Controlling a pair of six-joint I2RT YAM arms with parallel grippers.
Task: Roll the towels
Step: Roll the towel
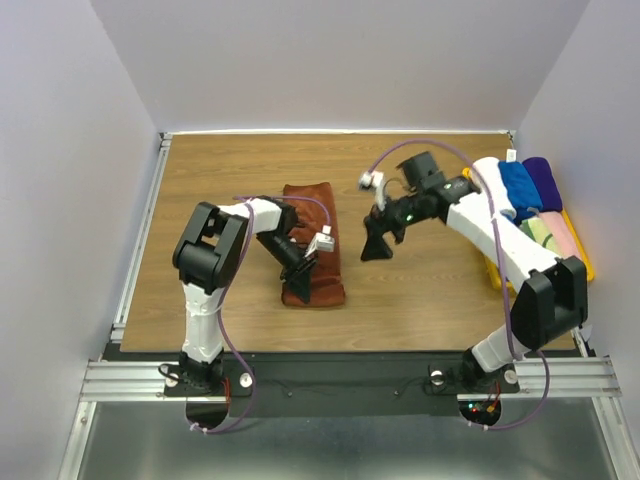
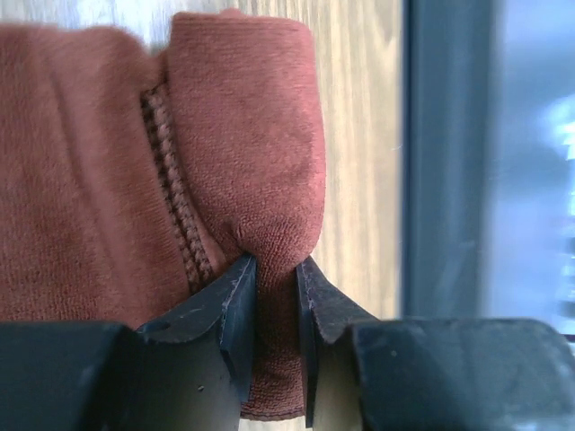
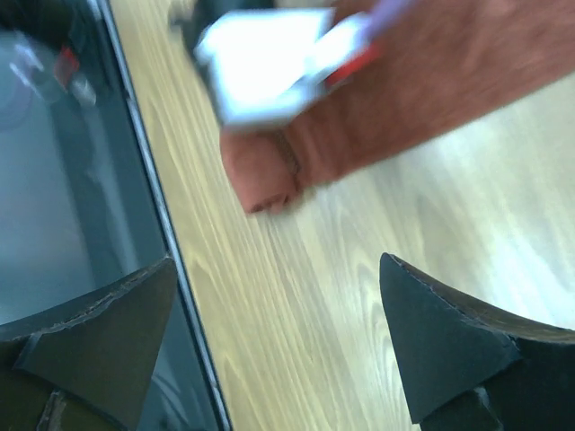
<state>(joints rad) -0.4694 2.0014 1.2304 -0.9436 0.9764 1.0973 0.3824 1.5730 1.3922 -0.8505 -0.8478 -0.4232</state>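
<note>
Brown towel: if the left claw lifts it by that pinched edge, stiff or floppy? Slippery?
Probably floppy: the brown towel bunches into a soft fold between the tips of the left claw. Likely grippy rather than slippery, given its fuzzy weave.

No text can be read in any view. The rust-brown towel [image 2: 243, 135] shows only plain stitching, and the blurred white housing [image 3: 269, 67] gives no legible mark.

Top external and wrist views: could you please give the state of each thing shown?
rust-brown towel: folded in a long strip, near end pinched.
left gripper: shut on the rust-brown towel.
right gripper: open, empty.
rolled towels: rolled, grouped at far right.
</note>
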